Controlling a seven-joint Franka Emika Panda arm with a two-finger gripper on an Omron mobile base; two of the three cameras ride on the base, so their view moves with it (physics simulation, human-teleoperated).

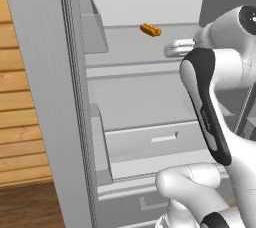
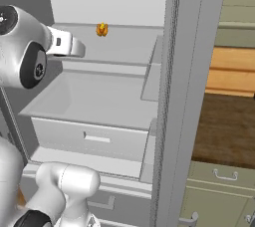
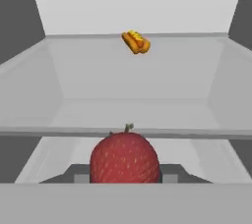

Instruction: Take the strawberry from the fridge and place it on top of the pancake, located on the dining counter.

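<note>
The strawberry (image 3: 125, 158), dark red with a small green stem, sits right in front of the hand camera between my two dark fingertips. My gripper (image 3: 125, 173) is shut on it. The hand reaches into the open fridge (image 1: 130, 92), level with the front of an upper shelf, where the gripper (image 1: 173, 49) shows as a white block. In the right base view the gripper (image 2: 74, 47) points into the fridge (image 2: 99, 96) from the left. Behind the fruit the white fridge interior (image 3: 123, 80) shows. The pancake and the dining counter are out of view.
An orange-yellow hotdog (image 1: 150, 30) (image 2: 102, 30) (image 3: 135, 42) lies at the back of the same shelf. The open fridge door (image 1: 50, 97) (image 2: 184, 71) stands edge-on beside the arm. A white drawer (image 2: 89, 139) sits below the shelves.
</note>
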